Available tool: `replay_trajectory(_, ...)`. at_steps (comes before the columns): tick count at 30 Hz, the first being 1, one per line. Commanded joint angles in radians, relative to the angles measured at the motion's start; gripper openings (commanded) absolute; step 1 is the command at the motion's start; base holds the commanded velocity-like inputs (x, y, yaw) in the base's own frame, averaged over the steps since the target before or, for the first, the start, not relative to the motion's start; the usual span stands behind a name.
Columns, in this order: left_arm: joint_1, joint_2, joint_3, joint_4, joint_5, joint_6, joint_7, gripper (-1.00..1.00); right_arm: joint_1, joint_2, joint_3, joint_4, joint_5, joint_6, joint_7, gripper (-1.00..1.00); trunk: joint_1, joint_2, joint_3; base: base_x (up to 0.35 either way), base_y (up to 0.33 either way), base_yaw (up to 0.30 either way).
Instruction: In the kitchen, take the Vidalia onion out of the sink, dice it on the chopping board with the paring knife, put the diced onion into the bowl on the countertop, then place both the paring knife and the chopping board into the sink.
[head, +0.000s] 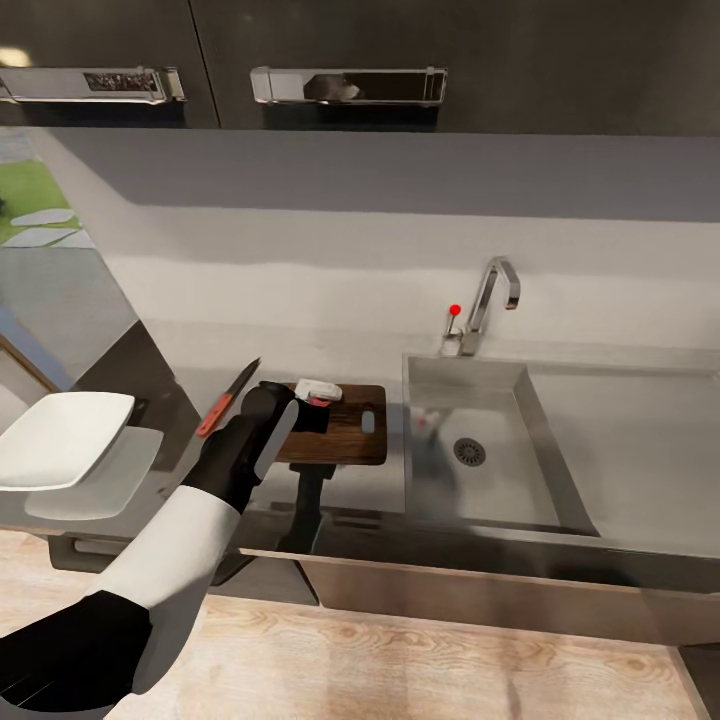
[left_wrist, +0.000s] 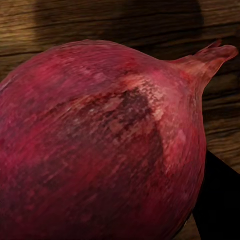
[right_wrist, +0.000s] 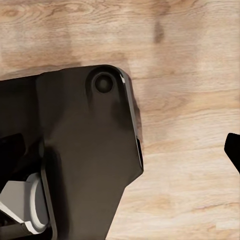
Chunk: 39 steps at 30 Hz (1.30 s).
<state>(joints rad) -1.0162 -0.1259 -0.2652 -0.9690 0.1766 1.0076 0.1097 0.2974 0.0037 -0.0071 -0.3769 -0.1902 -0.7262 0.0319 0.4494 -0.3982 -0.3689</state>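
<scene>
The left end effector (head: 312, 405) sets the onion (left_wrist: 100, 145) on the board (head: 345, 440) (grip state unclear); next, fetch the knife (head: 228, 398).

A pale grey wall (head: 330, 250) runs behind the counter, shaded along its top. Above it hang dark cabinets (head: 440, 50) with two long chrome handles (head: 348, 85). At far left a window (head: 30, 200) shows green, perhaps grass outside. The near floor (head: 400, 670) is light wood planks with visible grain.
</scene>
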Motion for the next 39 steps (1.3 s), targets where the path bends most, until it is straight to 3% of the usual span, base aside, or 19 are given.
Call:
replay_trajectory(1,-0.001,0.000,-0.002,0.000,0.011,0.003,0.010,-1.00,0.001,0.000,-0.001,-0.002,-0.005,-0.001,0.003,1.00,0.001,-0.002,-0.002,0.000,0.000,0.000)
replay_trajectory(7,-0.001,0.000,-0.002,0.008,0.010,0.002,0.010,-1.00,0.001,0.001,-0.001,-0.001,-0.006,-0.001,0.003,1.00,0.001,-0.002,-0.002,0.000,0.000,0.000)
replay_trajectory(8,-0.001,0.000,-0.002,0.008,0.009,0.002,0.010,1.00,0.001,0.001,-0.001,-0.001,-0.005,-0.001,0.003,1.00,0.001,-0.002,-0.002,0.000,0.000,0.000)
replay_trajectory(23,-0.001,0.000,-0.002,0.016,0.009,0.002,0.010,1.00,0.000,0.001,-0.001,0.001,-0.006,-0.001,0.003,1.00,0.001,-0.002,-0.002,0.000,0.000,0.000)
replay_trajectory(31,-0.001,0.002,0.001,-0.176,0.005,0.007,0.011,1.00,0.000,0.001,-0.001,0.001,-0.005,-0.001,0.003,1.00,0.001,-0.002,-0.002,0.000,0.000,0.000)
replay_trajectory(39,-0.001,0.016,0.001,-0.190,0.004,0.008,0.011,1.00,0.000,0.001,-0.001,0.001,-0.005,-0.001,0.003,1.00,0.001,-0.002,-0.002,-0.113,0.000,0.000)
